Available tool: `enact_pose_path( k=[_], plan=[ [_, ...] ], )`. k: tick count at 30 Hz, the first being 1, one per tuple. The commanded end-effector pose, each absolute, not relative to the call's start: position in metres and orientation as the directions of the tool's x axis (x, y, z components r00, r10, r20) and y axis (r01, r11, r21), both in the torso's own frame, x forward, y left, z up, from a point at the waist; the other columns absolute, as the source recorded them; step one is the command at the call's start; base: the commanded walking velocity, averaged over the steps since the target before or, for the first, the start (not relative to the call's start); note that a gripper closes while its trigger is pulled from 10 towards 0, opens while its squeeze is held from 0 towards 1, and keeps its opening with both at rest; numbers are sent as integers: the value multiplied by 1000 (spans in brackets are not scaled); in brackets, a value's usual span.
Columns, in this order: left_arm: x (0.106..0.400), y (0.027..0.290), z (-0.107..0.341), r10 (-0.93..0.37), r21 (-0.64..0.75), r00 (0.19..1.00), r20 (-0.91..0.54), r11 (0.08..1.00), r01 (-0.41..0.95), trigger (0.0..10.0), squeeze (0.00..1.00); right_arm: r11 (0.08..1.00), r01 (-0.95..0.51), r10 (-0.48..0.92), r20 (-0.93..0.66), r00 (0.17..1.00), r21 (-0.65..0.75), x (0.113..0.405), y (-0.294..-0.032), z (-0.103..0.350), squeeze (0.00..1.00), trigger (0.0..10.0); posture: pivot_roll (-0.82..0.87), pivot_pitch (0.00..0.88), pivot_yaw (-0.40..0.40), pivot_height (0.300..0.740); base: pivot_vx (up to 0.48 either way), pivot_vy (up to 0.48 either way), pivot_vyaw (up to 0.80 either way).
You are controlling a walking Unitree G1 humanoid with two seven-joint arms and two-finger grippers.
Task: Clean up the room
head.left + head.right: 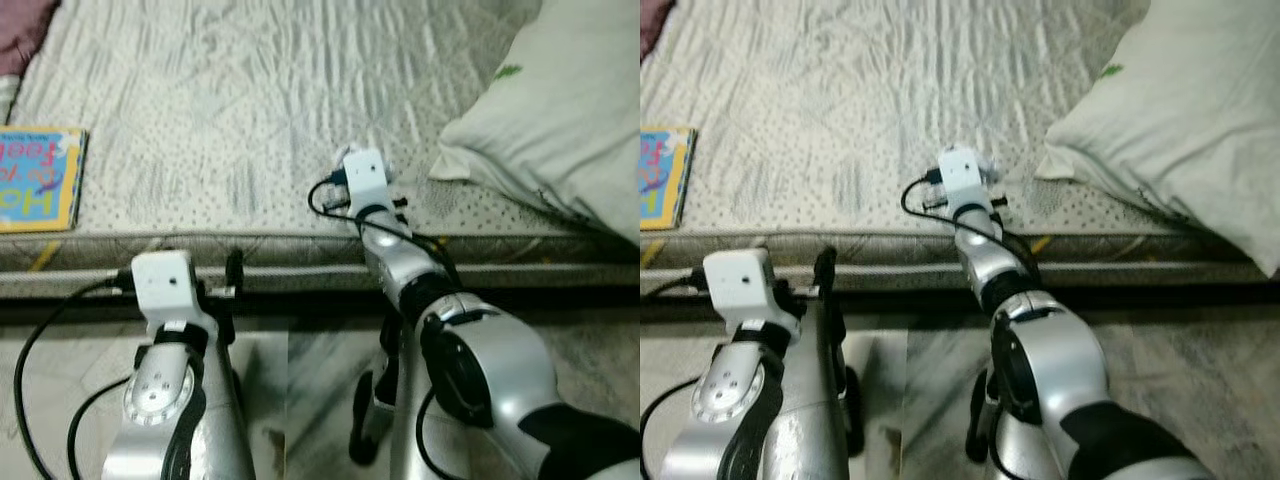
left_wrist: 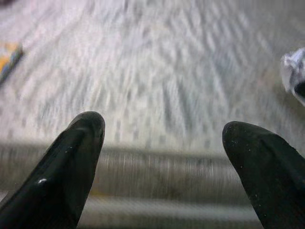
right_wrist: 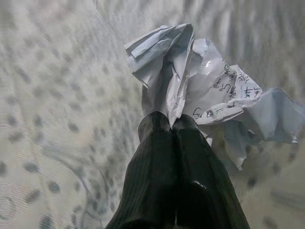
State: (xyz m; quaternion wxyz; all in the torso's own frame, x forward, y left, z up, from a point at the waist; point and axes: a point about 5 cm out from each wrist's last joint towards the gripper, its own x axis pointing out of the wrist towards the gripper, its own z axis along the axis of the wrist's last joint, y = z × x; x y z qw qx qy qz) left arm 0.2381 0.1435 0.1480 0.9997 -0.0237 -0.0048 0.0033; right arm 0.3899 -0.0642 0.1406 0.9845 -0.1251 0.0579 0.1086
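Right gripper [image 3: 172, 125]: its two black fingers are pressed together, pinching a crumpled paper [image 3: 209, 90] with writing on it.
Crumpled paper: it is on the bed [image 1: 250, 90], near the front edge, just beside the pillow [image 1: 560, 110].
Left gripper [image 2: 162, 138]: its fingers are wide apart, holding nothing, low by the bed's edge.
Book [image 1: 38, 178]: it lies flat on the bed, far to the left.

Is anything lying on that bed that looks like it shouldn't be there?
Yes: a crumpled paper with handwriting, rubbish on a bare mattress; the right gripper is pinching it. A colourful book also lies near the bed's front edge, at the robot's left.
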Motion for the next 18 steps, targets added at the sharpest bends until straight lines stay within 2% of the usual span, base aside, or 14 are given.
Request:
enact_pose_path(
  k=[1, 3, 10, 12, 18],
  plan=[
    [241, 147, 146, 11, -50, 1000, 17, 999, -10, 10000, 0, 931, -259, 226, -151, 962, -258, 389, -65, 139, 0, 0, 131, 40, -47, 521, 0, 0, 0],
    [252, 150, 147, 7, -42, 999, 35, 999, -6, 10000, 0, 927, -269, 237, -148, 960, -260, 390, -68, 140, 0, 0, 106, 0, -38, 521, 0, 0, 0],
    [287, 166, 150, 28, -6, 997, 79, 1000, -27, 10000, 0, 945, -265, 244, -125, 962, -192, 393, -83, 142, 0, 0, 22, 0, 18, 521, 0, 0, 0],
    [303, 173, 153, 43, 5, 994, 98, 999, -44, 10000, 0, 959, -247, 232, -113, 966, -140, 392, -91, 140, 0, 0, -8, 0, 44, 521, 0, 0, 0],
    [319, 183, 155, 61, 36, 989, 138, 997, -67, 10000, 0, 990, -140, 140, -75, 987, -1, 387, -116, 130, 0, 0, -47, 0, 69, 521, 0, 0, 0]
  ],
)
